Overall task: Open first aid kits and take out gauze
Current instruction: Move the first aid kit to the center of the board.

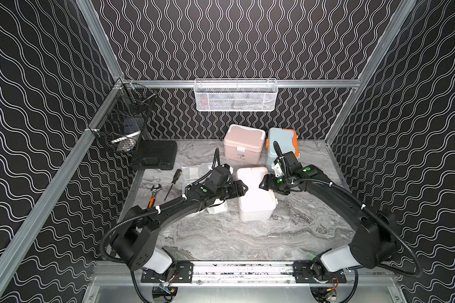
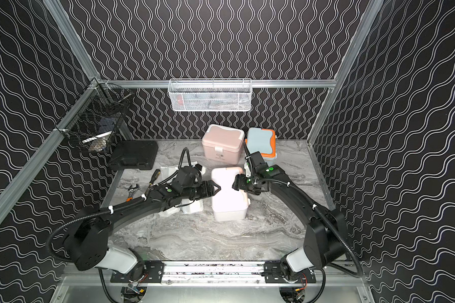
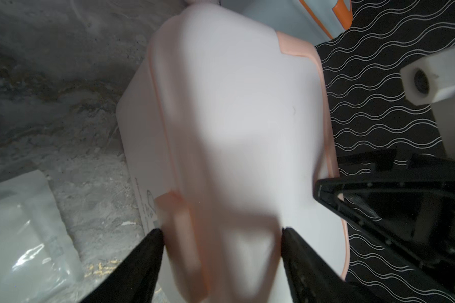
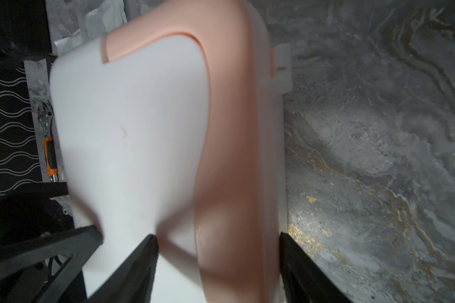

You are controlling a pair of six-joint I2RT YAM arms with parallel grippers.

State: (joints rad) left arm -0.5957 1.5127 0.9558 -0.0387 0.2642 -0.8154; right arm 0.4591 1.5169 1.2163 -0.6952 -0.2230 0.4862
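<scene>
White kit [image 1: 255, 199] is sitting mid-table, lid shut. Left gripper [image 1: 243, 189] and right gripper [image 1: 262, 185] are hovering over its left and right edges, jaws spread. Gauze packets [image 1: 192, 171] are lying left of it.

The grey marbled table [image 1: 247, 236] carries the white kit with peach trim [image 1: 255, 199] between the two sets of jaws, the pink kit [image 1: 243, 143] and blue-grey kit [image 1: 281, 139] beyond them, and, out past the left jaws, gauze packets [image 1: 195, 170], a screwdriver [image 1: 173, 183], a wrench [image 1: 155, 192] and a black case [image 1: 154, 154].
</scene>
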